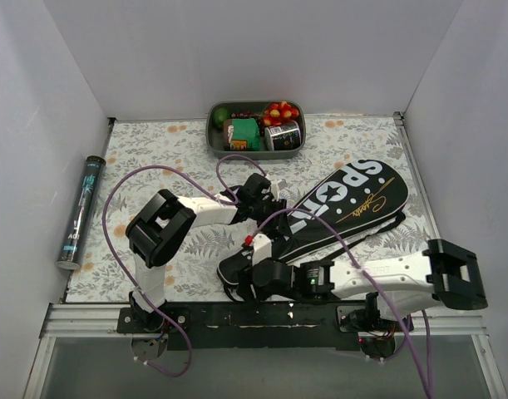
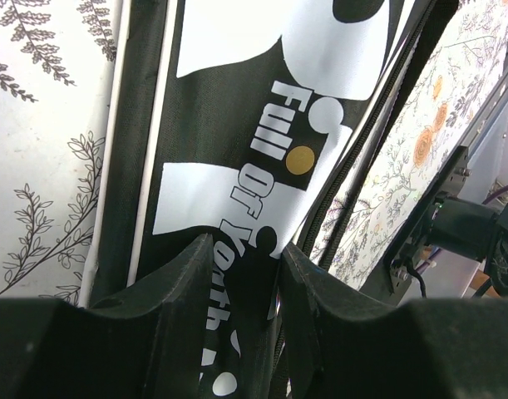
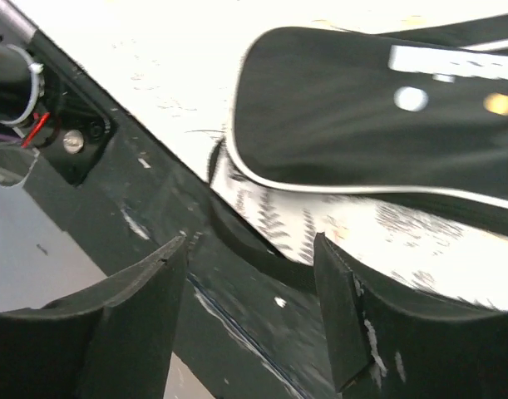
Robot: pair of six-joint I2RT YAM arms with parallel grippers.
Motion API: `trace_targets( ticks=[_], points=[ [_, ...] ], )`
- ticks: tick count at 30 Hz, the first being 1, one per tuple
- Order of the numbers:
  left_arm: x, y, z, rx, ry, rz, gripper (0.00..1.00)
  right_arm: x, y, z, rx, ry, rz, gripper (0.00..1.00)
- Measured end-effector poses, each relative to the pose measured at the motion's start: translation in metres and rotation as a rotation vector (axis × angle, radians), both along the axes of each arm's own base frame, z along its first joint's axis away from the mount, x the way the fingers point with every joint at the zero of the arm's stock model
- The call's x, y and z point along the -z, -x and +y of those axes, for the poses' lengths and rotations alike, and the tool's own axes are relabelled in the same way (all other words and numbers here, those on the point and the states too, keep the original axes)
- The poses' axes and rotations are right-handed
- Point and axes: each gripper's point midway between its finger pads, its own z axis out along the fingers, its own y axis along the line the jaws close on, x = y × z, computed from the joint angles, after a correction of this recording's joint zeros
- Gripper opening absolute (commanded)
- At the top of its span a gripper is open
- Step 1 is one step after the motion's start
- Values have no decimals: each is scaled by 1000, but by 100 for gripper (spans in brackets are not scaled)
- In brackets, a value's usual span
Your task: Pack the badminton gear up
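The long black racket cover (image 1: 345, 204) lettered "SPORT" lies slantwise on the flowered table, head end at the far right, narrow end at the near middle. My left gripper (image 1: 268, 206) sits on the cover's neck. In the left wrist view it (image 2: 245, 249) is partly open around a fold of the cover's printed cloth (image 2: 237, 125). My right gripper (image 1: 241, 281) hovers at the cover's narrow end, over the table's front edge. In the right wrist view it (image 3: 252, 249) is open and empty, with the cover's rounded end (image 3: 362, 108) just beyond it. No racket shows.
A grey oval tray (image 1: 212, 137) of toy food stands at the back middle. A black tube (image 1: 81, 212) lies along the left wall. A black rail (image 1: 237, 314) runs along the front edge. White walls close off three sides.
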Motion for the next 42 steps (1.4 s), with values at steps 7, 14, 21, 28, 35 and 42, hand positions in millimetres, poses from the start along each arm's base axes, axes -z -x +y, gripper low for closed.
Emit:
trace_targets(
  ticks=[7,14,21,28,35,42],
  points=[
    [-4,-15,8,-9,-45,-26,35,-30,-26,-70,193,48,-69,92],
    [-27,-71,17,-55,-151,-140,62,-27,-39,-129,313,176,-99,93],
    [-46,-94,22,-45,-211,-240,98,-33,-41,-156,355,215,-100,96],
    [-68,-82,37,-51,-224,-276,98,-54,-48,-162,388,244,-134,98],
    [-182,-47,71,-153,-70,-465,98,-92,-65,-150,414,243,-227,98],
    [-250,-6,115,-273,63,-592,98,-107,-130,-155,509,246,-269,98]
  ],
)
